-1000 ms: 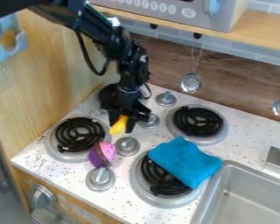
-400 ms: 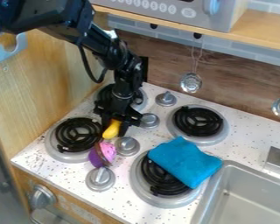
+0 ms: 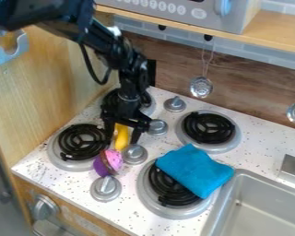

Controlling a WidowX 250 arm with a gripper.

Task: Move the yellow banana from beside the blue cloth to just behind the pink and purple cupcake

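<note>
My gripper (image 3: 121, 137) hangs over the left part of the stove, between the left burners and the knobs. Its two fingers stand apart, open, one on each side of a rounded yellow object (image 3: 121, 138). The lower end of that object is beside a metal knob (image 3: 134, 154) and close to a pink and purple toy cupcake (image 3: 107, 162), which lies tipped on the white top. The upper part of the yellow object is partly hidden under the gripper.
A folded blue cloth (image 3: 195, 169) covers part of the front right burner (image 3: 168, 189). Coil burners lie at left (image 3: 82, 143) and back right (image 3: 208, 128). The sink (image 3: 261, 203) is at lower right; a wooden wall (image 3: 51, 83) rises at left.
The gripper has shifted slightly left and its fingers have spread. The yellow object now stands more upright between them, a little lower than a second ago.
</note>
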